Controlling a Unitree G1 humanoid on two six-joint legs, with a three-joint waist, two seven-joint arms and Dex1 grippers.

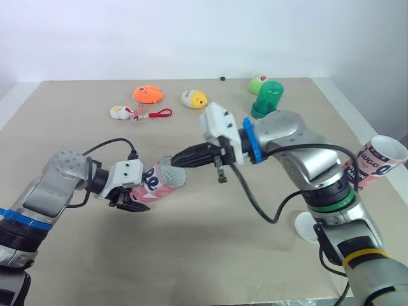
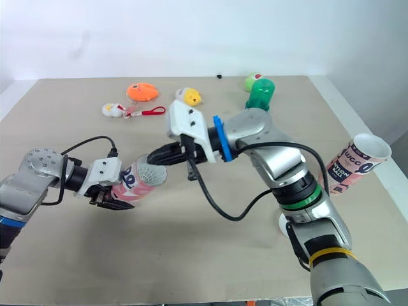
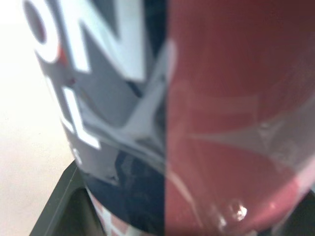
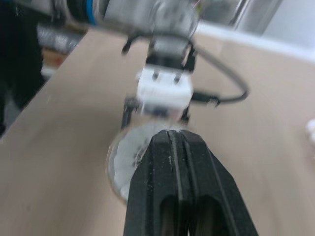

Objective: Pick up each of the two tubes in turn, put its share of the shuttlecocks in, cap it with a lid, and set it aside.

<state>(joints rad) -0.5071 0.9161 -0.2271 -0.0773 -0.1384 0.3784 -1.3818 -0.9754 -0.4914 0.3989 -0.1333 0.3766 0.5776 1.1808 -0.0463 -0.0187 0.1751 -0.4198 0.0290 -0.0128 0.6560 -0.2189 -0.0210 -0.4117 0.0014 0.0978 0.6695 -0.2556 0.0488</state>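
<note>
Not even halfway, I reckon: left jaws grip the first tube [image 1: 162, 182] over the counter's [image 1: 191, 268] left side, right jaws pinched shut at its mouth, shuttlecocks [image 2: 150, 173] inside. Uncapped; second tube [image 1: 376, 162] sits at the right edge.

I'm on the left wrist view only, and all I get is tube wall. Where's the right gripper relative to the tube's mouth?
Observer: The right gripper, shut, has its tip right at the open mouth of the tube, which the left gripper holds tilted, mouth raised.
Operator: Anything inside it?
Observer: White feathers show just inside the mouth.
Operator: And the other tube?
Observer: The second tube stands near the table's right edge, mouth open, no lid on.
</note>
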